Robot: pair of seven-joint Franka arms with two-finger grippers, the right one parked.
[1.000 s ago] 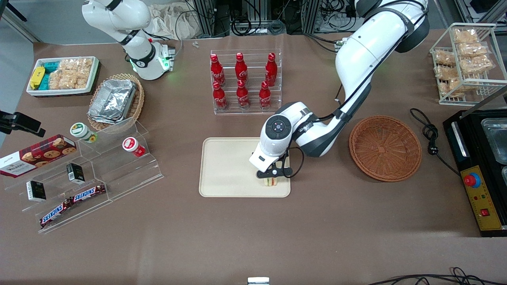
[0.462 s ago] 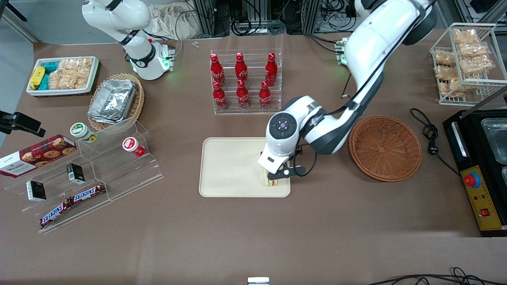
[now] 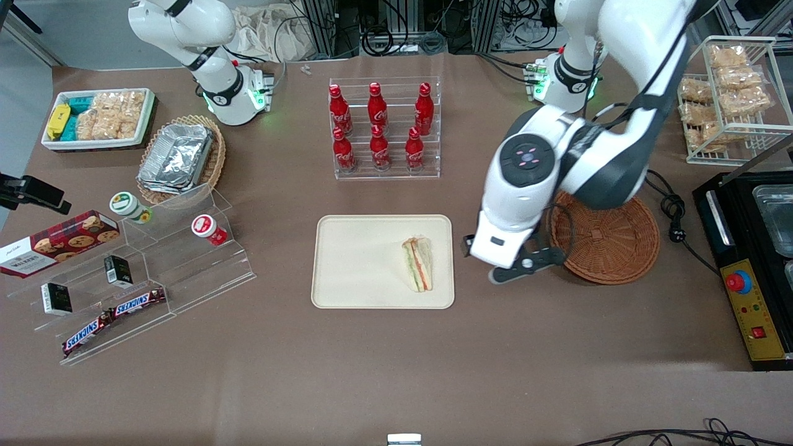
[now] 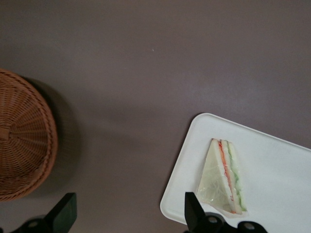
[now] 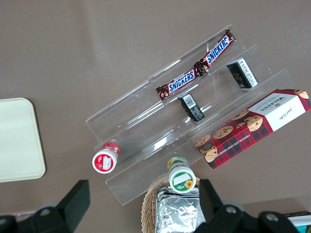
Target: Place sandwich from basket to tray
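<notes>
The sandwich, a pale wedge with orange and green layers, lies flat on the cream tray, close to the tray's edge on the working arm's side. It also shows in the left wrist view as the sandwich on the tray. The round brown wicker basket holds nothing and is partly covered by the arm. My gripper hangs raised over the bare table between tray and basket. In the wrist view the gripper is open, with nothing between its black fingertips. The basket shows there too.
A clear rack of red cola bottles stands farther from the front camera than the tray. A stepped acrylic shelf with snacks and an oval basket of foil containers sit toward the parked arm's end. A wire rack, a cable and a black appliance lie toward the working arm's end.
The gripper let go of the sandwich, rose, and moved off the tray toward the basket. The sandwich, already on the tray earlier, still lies flat there.
</notes>
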